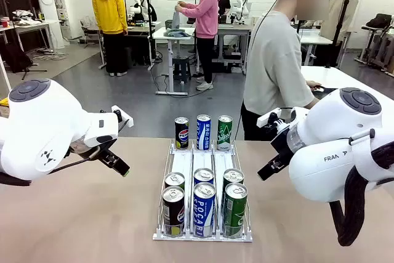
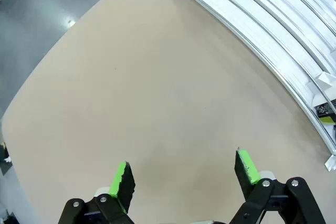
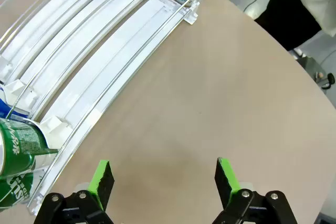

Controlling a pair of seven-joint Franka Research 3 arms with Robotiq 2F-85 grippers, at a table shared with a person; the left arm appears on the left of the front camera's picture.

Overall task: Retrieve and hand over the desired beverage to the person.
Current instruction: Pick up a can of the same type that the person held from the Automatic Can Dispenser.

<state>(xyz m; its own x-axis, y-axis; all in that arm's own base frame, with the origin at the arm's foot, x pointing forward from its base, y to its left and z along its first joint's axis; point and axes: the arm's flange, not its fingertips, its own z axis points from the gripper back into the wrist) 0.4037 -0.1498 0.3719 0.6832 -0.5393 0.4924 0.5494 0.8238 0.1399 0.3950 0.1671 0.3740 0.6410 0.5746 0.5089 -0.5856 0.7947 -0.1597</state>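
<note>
The left gripper point(image 2: 184, 170) is hanging over bare tabletop to the left of the drinks, its green-padded fingers spread wide and gripping nothing. The right gripper point(image 3: 164, 174) is hovering to the right of them in the same way, jaws wide and empty.

Between the two, the drinks are standing upright in a white three-lane rack point(image 1: 183, 163) that is lying in the middle of the tan table point(image 1: 80, 214). At the near end two dark cola cans point(image 1: 173, 209) are filling the left lane, two blue Pocari cans point(image 1: 204, 206) the middle lane and two green cans point(image 1: 234, 206) the right lane, each pair one behind the other. At the far end a Pepsi can point(image 1: 181, 132), a blue-and-white can point(image 1: 203, 131) and a green cider can point(image 1: 225, 132) are standing side by side; the middle one's print is too small to read, though it may be the Pocari brand again. Thin wire rails are running along each lane beside the cans.

The person point(image 1: 274, 72), in a light grey sweatshirt, is standing at the table's far right, turned sideways, one hand resting on a neighbouring white table. The right arm's white body is covering part of the person's hip. Farther off, four other people are working at benches.
</note>
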